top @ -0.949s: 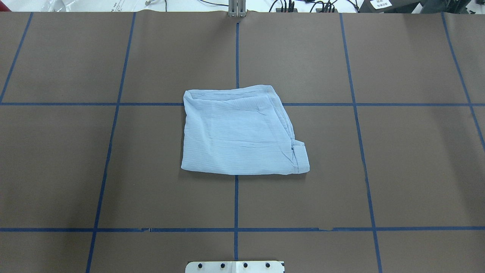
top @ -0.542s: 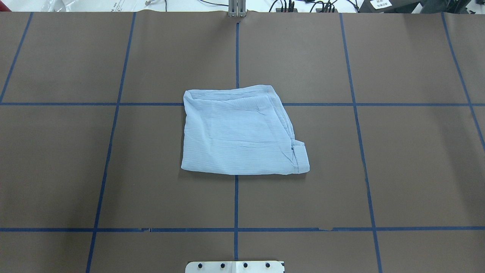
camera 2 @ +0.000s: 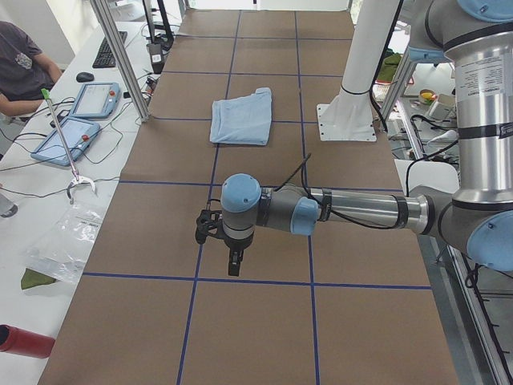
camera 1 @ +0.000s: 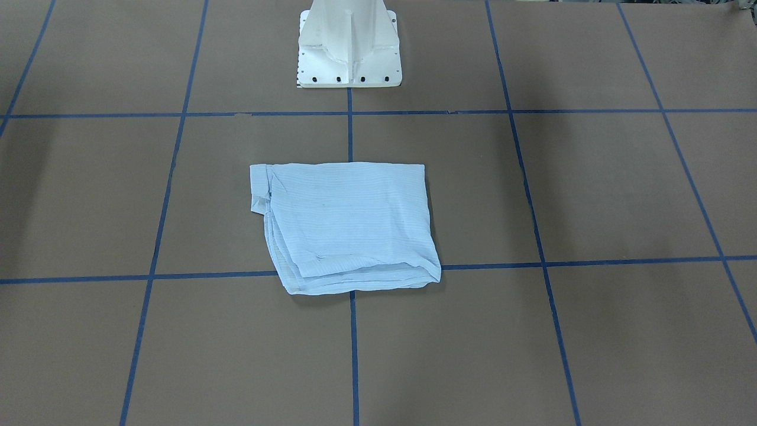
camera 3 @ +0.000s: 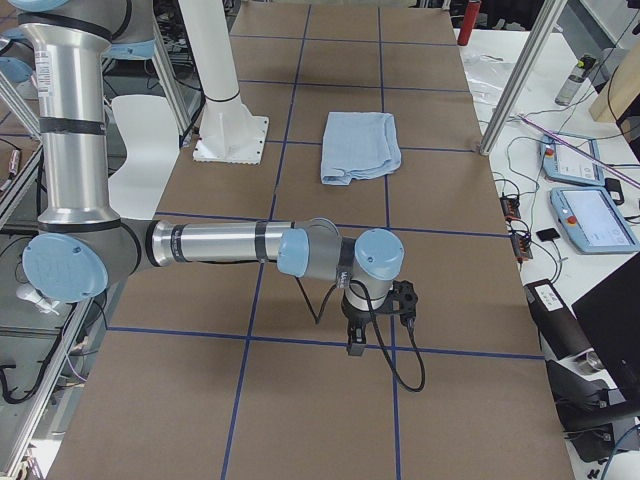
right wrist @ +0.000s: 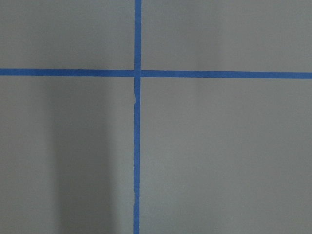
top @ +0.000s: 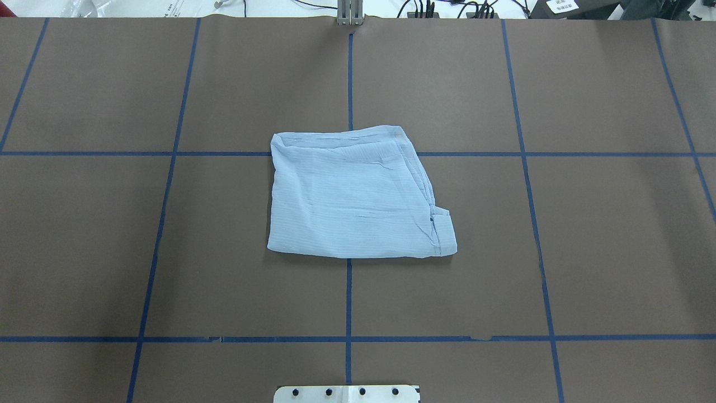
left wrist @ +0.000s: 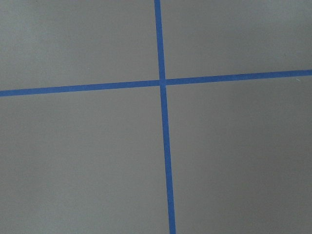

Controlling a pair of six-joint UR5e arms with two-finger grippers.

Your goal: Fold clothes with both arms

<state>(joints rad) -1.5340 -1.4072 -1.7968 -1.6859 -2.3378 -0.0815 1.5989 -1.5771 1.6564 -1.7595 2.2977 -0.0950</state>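
The thin light-blue pinstriped shirt (top: 352, 196) lies folded into a rough rectangle at the middle of the brown paper-covered table (top: 604, 252), across a crossing of the blue tape grid lines (top: 348, 296) and just ahead of the white metal pedestal (camera 1: 349, 59).

Both arms are well apart from the shirt, one toward each end of the table. The black left gripper (camera 2: 232, 261) and the black right gripper (camera 3: 353, 335) each hang over bare paper, and only the side views show them — I cannot tell whether their jaws stand wide or narrow.

The fold looks nearly done, so the risk lies in any further touch. On the robot's right side the layers sit stepped rather than flush, and a small flap juts out at the near corner. If a gripper comes back to square that edge, it may well pinch only the top layer and peel the light cloth open, or drag the whole packet across the smooth paper.

Against the earlier overhead pictures nothing differs — the shirt keeps the same outline, creases and place.
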